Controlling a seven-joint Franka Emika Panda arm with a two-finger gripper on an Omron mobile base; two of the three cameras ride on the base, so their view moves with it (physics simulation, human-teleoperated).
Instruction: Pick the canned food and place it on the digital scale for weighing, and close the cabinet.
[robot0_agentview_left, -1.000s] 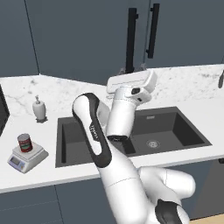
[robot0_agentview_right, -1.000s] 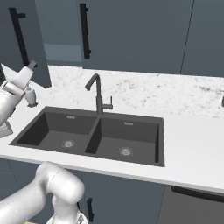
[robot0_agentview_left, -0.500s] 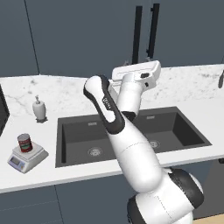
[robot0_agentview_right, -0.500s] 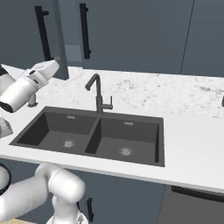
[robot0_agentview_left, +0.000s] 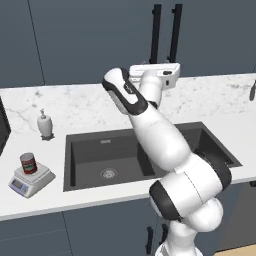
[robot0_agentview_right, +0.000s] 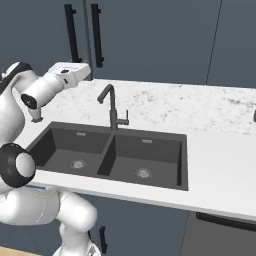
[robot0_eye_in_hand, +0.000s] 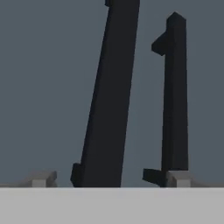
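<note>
Your inventory, operator:
- canned food (robot0_agentview_left: 28, 163) — upright on the digital scale (robot0_agentview_left: 31, 180), left end of the bench (robot0_agentview_left: 75, 107).
- cabinet (robot0_agentview_left: 100, 35) — left door still slightly ajar, right one shut; black handles (robot0_eye_in_hand: 109, 96) side by side.
- gripper (robot0_eye_in_hand: 109, 179) — raised before those handles, fingertips (robot0_eye_in_hand: 43, 178) spread wide, holding nothing.
- sink (robot0_agentview_right: 110, 155) below the arm.

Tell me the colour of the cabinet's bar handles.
Black, against the slate-blue cabinet doors; the bar handles show best in the hand view.
</note>
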